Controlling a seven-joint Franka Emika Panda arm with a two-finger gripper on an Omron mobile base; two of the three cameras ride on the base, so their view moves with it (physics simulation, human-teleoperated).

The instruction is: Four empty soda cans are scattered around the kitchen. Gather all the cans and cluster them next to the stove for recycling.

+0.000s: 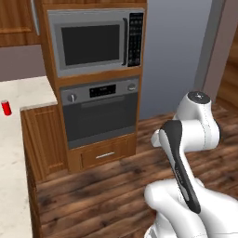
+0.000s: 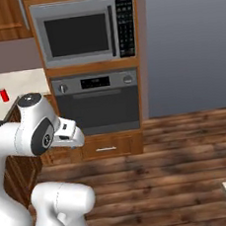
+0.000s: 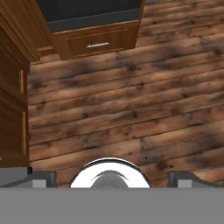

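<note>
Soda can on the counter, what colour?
Red, with a silvery top; the soda can shows best in the left base view.

No text can be read; the black microwave keypad [image 1: 135, 39] and dark oven display [image 1: 102, 90] are blurred.

microwave [image 1: 95, 44]: silver, built into the wooden cabinet column
oven [image 1: 101, 111]: directly below the microwave
drawer [image 1: 105, 155]: under the oven, metal handle
floor [image 1: 107, 195]: dark wood planks
bench [image 1: 14, 139]: pale top, at left
</note>
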